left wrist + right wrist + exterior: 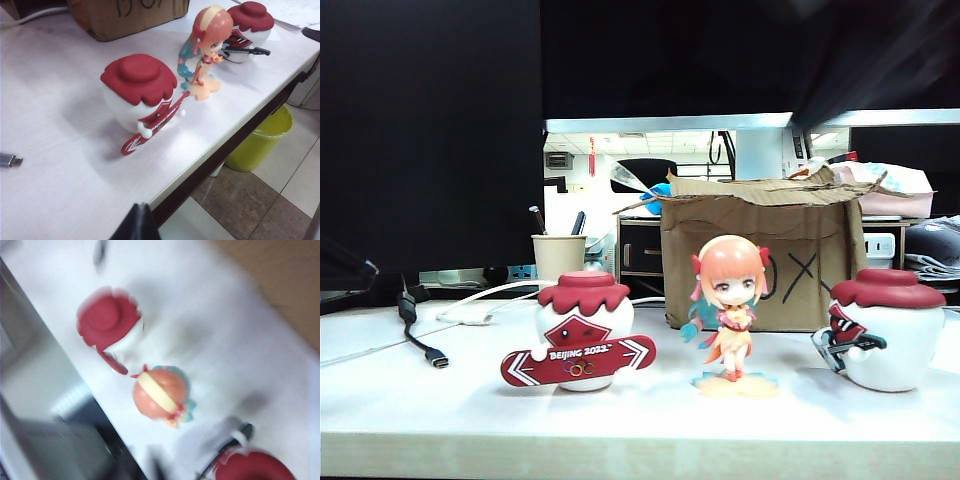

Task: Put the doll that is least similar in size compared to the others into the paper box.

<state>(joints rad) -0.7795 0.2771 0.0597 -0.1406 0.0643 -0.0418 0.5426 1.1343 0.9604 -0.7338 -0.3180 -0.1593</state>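
The doll [730, 300], a slim girl figurine with orange-pink hair and red bows, stands upright mid-table between two squat white mascots with dark red caps [582, 330] [885, 325]. Behind it sits the paper box [760, 250], brown cardboard with ragged flaps. Both arms show only in part in the exterior view. The left wrist view sees the doll [207, 45], the box [125, 17] and my left gripper [142, 205], shut and empty over the table's front edge. The right wrist view is blurred. It looks down on the doll [160, 392]. My right gripper [156, 465] is only a dark smear.
A paper cup with pens [558, 255] and a black USB cable [425, 345] lie at the back left. A yellow bin [260, 140] stands on the floor below the table's front edge. The mascots flank the doll closely [107, 322] [255, 467].
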